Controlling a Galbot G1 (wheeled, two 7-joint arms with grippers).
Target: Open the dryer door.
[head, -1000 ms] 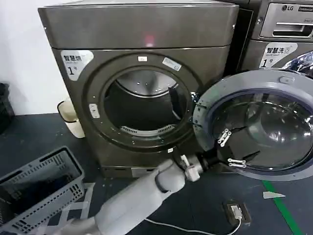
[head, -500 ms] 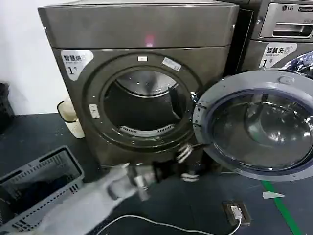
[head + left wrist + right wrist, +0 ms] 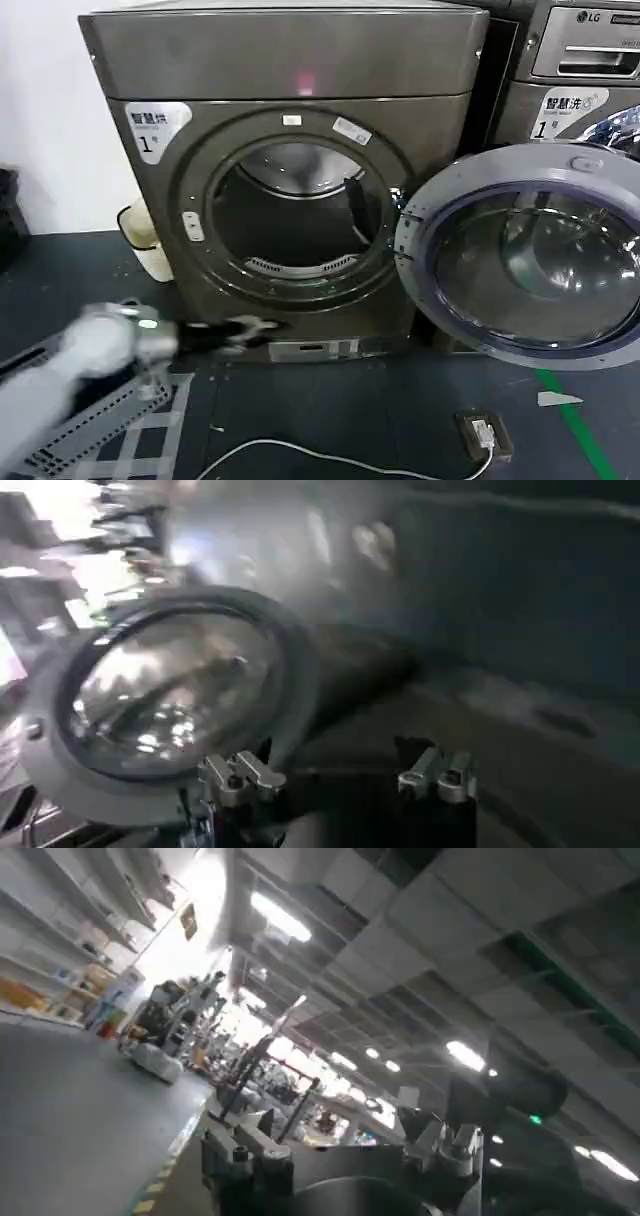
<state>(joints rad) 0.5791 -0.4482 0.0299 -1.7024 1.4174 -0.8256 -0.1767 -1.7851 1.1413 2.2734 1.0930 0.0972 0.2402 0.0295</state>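
The dryer door (image 3: 530, 260) stands swung wide open to the right of the dryer (image 3: 280, 60), its grey inner face and tinted glass turned toward me. The drum opening (image 3: 290, 225) is uncovered. My left gripper (image 3: 255, 328) is low in front of the machine's base, left of the door and well apart from it. In the left wrist view the left gripper (image 3: 338, 777) is open and holds nothing, and the dryer door (image 3: 170, 690) lies farther off. My right gripper (image 3: 345, 1148) points up at a ceiling, open and holding nothing.
A grey basket (image 3: 120, 410) lies on the floor at the lower left, partly behind my arm. A cream bin (image 3: 145, 245) stands beside the dryer. The LG machine (image 3: 590, 60) sits at the right rear. A white cable (image 3: 330, 460) and a plug box (image 3: 483, 433) lie on the floor.
My left arm swung away from the door's lower rim and leftward across the machine's front to the lower left. The door has stayed open.
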